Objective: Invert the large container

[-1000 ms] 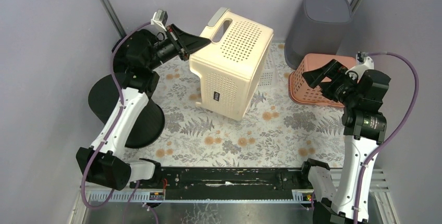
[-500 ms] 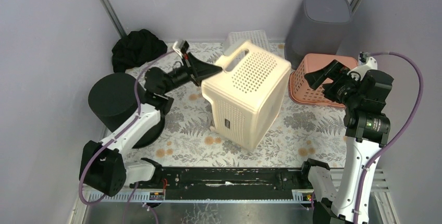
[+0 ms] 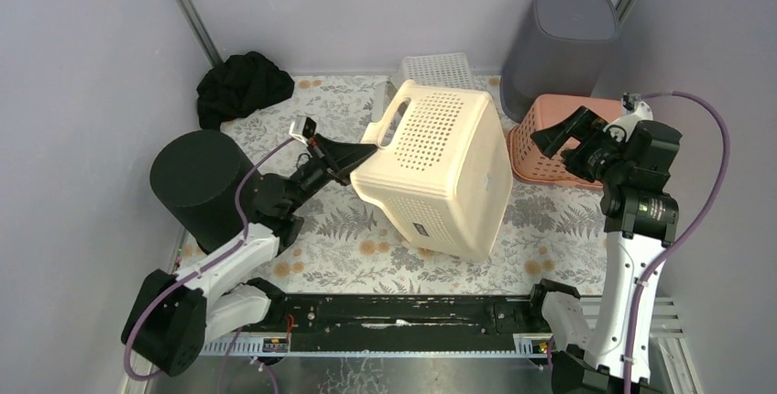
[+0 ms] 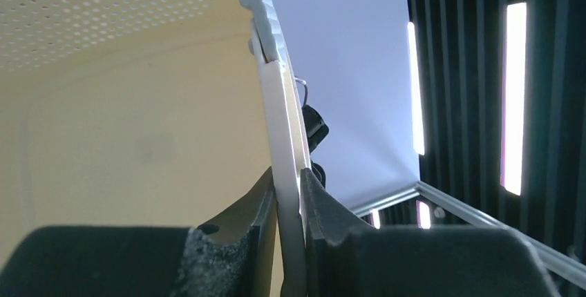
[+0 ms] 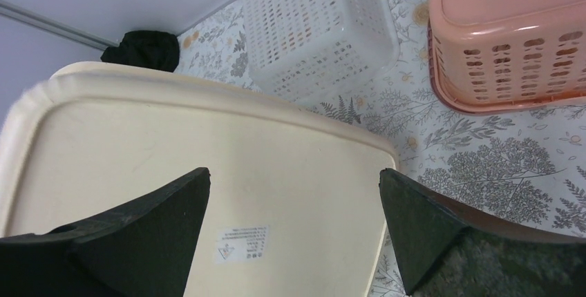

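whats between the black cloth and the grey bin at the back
A white perforated basket sits between the black cloth and the grey bin; the top external view shows it.

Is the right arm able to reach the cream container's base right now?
Probably yes: the right gripper is open, facing the base of the cream container, nothing between them; the pink basket sits aside.

black bin | black cloth | white basket | grey bin | pink basket | floral mat

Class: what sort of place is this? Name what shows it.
Likely a robot test booth staged as a laundry corner: cream hamper, pink basket, floral mat, plain walls.
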Controlling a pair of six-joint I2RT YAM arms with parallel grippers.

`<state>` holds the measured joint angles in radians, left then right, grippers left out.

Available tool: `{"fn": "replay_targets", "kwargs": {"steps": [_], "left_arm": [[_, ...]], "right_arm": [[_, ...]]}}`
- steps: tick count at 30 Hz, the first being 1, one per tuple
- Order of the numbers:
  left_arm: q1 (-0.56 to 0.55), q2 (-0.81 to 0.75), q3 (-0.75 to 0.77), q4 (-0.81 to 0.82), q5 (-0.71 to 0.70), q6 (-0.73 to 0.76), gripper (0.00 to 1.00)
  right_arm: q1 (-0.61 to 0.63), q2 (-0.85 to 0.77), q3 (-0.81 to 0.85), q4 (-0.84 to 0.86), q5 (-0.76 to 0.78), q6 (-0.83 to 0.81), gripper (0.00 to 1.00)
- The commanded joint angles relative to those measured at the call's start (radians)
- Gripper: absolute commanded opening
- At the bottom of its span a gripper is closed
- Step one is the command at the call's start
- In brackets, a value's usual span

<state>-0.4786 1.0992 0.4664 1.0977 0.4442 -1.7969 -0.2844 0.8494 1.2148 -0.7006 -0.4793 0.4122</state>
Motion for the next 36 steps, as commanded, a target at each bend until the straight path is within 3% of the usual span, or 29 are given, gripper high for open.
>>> {"fn": "replay_targets", "kwargs": {"steps": [1, 5, 11, 18, 26, 36], "left_arm": [[0.023, -0.095, -0.009, -0.367, -0.031, 0.141, 0.08], [0.05, -0.18, 0.029, -0.742, -0.058, 0.33, 0.33], [0.049, -0.201, 0.078, -1.012, -0.122, 0.539, 0.68], [0.061, 0.0, 0.265, -1.198, -0.152, 0.805, 0.7], [0.072, 0.021, 0.353, -1.312, -0.262, 0.925, 0.7], [0.055, 0.131, 0.598, -1.468, -0.299, 1.077, 0.72]], "right_arm": [[0.001, 0.016, -0.034, 0.075, -0.067, 0.004, 1.0], [0.002, 0.029, -0.067, 0.097, -0.102, 0.005, 1.0], [0.002, 0.037, -0.118, 0.134, -0.138, 0.015, 0.99], [0.002, 0.039, -0.171, 0.166, -0.163, 0.026, 1.0], [0.002, 0.049, -0.23, 0.183, -0.146, 0.01, 1.0], [0.002, 0.06, -0.263, 0.1, 0.065, -0.047, 0.99]]}}
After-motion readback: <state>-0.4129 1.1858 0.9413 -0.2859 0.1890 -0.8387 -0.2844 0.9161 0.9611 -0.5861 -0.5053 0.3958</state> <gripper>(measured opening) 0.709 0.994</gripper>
